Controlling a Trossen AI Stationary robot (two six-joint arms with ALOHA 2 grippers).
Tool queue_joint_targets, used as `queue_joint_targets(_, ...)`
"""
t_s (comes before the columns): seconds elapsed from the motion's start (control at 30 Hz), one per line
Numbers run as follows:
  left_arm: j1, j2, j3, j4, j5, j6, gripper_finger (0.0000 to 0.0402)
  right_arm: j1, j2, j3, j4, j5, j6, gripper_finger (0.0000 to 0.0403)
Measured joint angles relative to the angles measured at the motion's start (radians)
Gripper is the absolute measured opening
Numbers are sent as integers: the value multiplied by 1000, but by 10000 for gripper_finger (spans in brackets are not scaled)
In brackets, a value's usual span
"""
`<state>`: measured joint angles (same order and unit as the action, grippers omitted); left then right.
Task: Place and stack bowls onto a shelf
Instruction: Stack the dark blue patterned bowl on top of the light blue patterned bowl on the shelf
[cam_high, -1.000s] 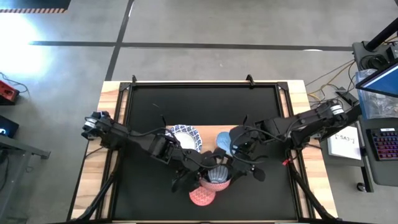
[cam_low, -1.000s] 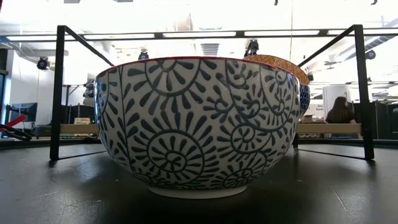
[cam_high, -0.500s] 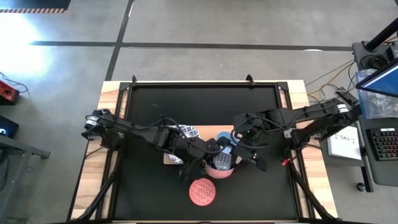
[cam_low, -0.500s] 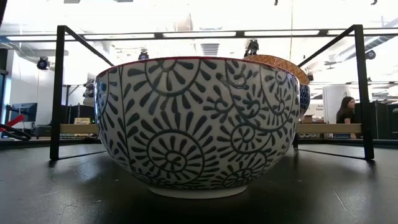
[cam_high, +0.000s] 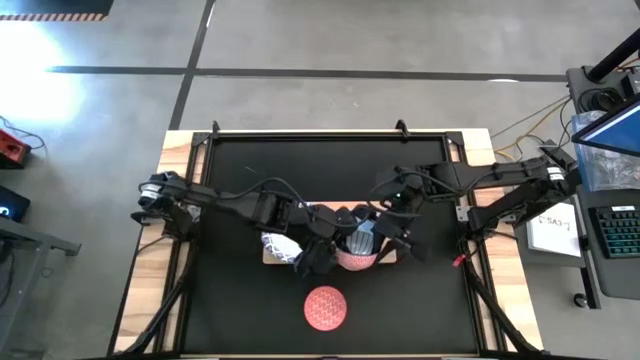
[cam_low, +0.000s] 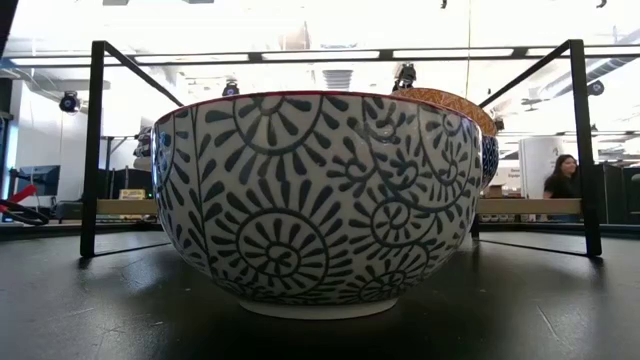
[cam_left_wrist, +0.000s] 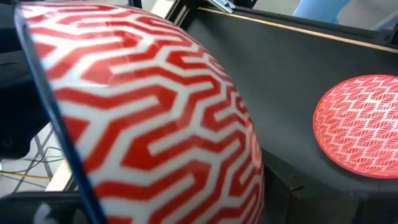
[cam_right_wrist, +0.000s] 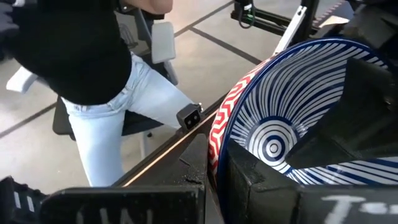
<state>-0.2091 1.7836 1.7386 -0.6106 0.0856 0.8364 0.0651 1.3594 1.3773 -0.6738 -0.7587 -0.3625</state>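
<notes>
Both grippers hold one bowl (cam_high: 355, 259): red zigzag pattern outside (cam_left_wrist: 155, 124), blue stripes on white inside (cam_right_wrist: 280, 118), dark blue rim. It hangs tilted over the near edge of the light-wood shelf (cam_high: 268, 257). My left gripper (cam_high: 322, 250) is at its left side, my right gripper (cam_high: 383, 240) at its right. A wide blue-and-white bowl (cam_high: 281, 245) sits on the shelf under the left arm. A red-inside bowl (cam_high: 325, 308) (cam_left_wrist: 364, 127), dark blue flowers outside (cam_low: 320, 200), stands on the table's near part. An orange bowl (cam_low: 450, 100) shows behind it. My left gripper is shut on the bowl's left rim (cam_left_wrist: 59, 124), coming level from the table's left. The bowl fills the wrist view and hides the fingers, so the kind of hold does not show. The bowl is lifted clear and tilted. My right gripper holds the bowl's right rim (cam_right_wrist: 219, 146), one finger inside (cam_right_wrist: 267, 186) and one outside (cam_right_wrist: 193, 171). It comes from the table's right, slanting down. The bowl is tilted in the hold.
A black metal frame (cam_low: 95, 150) (cam_high: 330, 135) runs round the black tabletop (cam_high: 240, 310). The shelf (cam_low: 530, 206) lies across the table's middle under both arms. A person in jeans (cam_right_wrist: 124, 118) sits beside the table, another (cam_low: 562, 175) sits far off.
Both grippers have carried the red-zigzag bowl from above the red-inside bowl toward the table's far edge, to the shelf's near edge. The red-inside bowl now stands uncovered on the near part of the table. The left arm now covers most of the wide blue-and-white bowl.
</notes>
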Motion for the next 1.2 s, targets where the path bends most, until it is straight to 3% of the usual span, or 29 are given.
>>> queue_joint_targets(0.37,10,0,0,-50,-19,-68,145,-14,1,-2,-32,14,71,12)
queue_joint_targets(0.43,7,0,1,-44,-73,-127,154,-15,1,-3,-41,29,81,12)
queue_joint_targets(0.53,7,0,23,-71,-132,-176,172,-22,-3,-3,-42,60,83,12)
queue_joint_targets(0.9,3,-5,37,-66,-159,-284,251,-51,2,-4,-68,80,78,12)
queue_joint_targets(1.2,-17,-6,61,-82,-157,-276,261,-86,2,-5,-186,177,87,12)
